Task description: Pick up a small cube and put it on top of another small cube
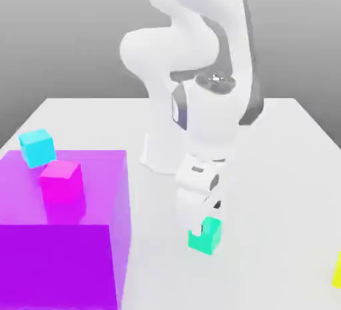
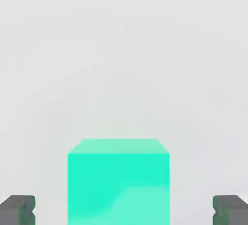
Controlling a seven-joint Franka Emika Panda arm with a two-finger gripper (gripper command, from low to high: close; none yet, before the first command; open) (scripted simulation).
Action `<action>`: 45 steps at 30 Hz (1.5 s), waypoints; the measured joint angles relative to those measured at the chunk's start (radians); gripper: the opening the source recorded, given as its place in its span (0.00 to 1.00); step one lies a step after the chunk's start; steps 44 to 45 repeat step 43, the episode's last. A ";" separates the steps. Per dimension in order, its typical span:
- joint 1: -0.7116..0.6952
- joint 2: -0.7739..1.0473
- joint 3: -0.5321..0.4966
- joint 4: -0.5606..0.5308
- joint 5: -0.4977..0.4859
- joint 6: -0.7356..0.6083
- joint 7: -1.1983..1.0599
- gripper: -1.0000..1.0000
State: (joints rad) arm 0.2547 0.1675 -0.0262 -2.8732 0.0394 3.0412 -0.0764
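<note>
A small teal cube (image 1: 208,239) rests on the white table (image 1: 286,169), near its front in the exterior view. My gripper (image 1: 204,219) hangs straight down over it, open, with one finger on each side of the cube. In the hand view the teal cube (image 2: 118,180) sits centred in my gripper (image 2: 124,212), and both dark fingertips (image 2: 17,210) stand well clear of its sides. A magenta cube (image 1: 61,181) and a cyan cube (image 1: 36,147) lie at the exterior view's left.
A large translucent purple block (image 1: 60,255) takes up the front left of the exterior view, with the magenta and cyan cubes at its top. A yellow cube (image 1: 338,270) shows at the right edge. The arm's white base stands behind my gripper.
</note>
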 joint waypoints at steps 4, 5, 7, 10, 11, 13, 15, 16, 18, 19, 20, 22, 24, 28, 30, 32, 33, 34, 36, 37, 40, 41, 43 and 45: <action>-0.015 0.065 0.016 0.011 0.004 0.053 -0.004 0.00; -0.015 0.065 0.016 0.011 0.004 0.053 -0.004 0.00; -0.015 0.065 0.016 0.011 0.003 0.051 -0.002 0.00; -0.015 0.044 0.014 0.007 -0.002 0.035 0.001 0.00; -0.010 0.014 0.008 0.002 -0.005 0.010 0.004 0.00; -0.005 -0.053 0.000 -0.010 -0.019 -0.046 0.014 0.00; -0.007 -0.125 -0.003 -0.022 -0.033 -0.105 0.023 0.00; -0.010 -0.161 -0.001 -0.028 -0.038 -0.135 0.027 0.00; -0.008 -0.182 0.007 0.000 -0.039 -0.184 0.024 0.00; 0.000 -0.174 0.017 0.029 -0.038 -0.205 0.019 0.00; 0.001 -0.162 0.035 0.062 -0.037 -0.226 0.014 0.00; 0.036 -0.131 0.068 0.132 -0.040 -0.265 0.008 0.00; 0.070 -0.098 0.088 0.203 -0.046 -0.304 0.003 0.00; 0.118 -0.030 0.123 0.348 -0.063 -0.381 -0.002 0.00; 0.142 0.005 0.144 0.421 -0.075 -0.420 -0.002 0.00; 0.169 0.039 0.164 0.493 -0.089 -0.459 -0.002 0.00; 0.183 0.057 0.173 0.530 -0.096 -0.478 -0.001 0.00; 0.197 0.074 0.183 0.566 -0.103 -0.498 -0.001 0.00; 0.221 0.121 0.193 0.619 -0.120 -0.505 0.005 0.00; 0.228 0.153 0.190 0.628 -0.131 -0.484 0.011 0.00; 0.247 0.243 0.171 0.641 -0.158 -0.406 0.029 1.00; 0.247 0.243 0.171 0.641 -0.158 -0.406 0.029 1.00; 0.247 0.243 0.171 0.641 -0.158 -0.406 0.029 1.00; 0.247 0.243 0.171 0.641 -0.158 -0.406 0.029 1.00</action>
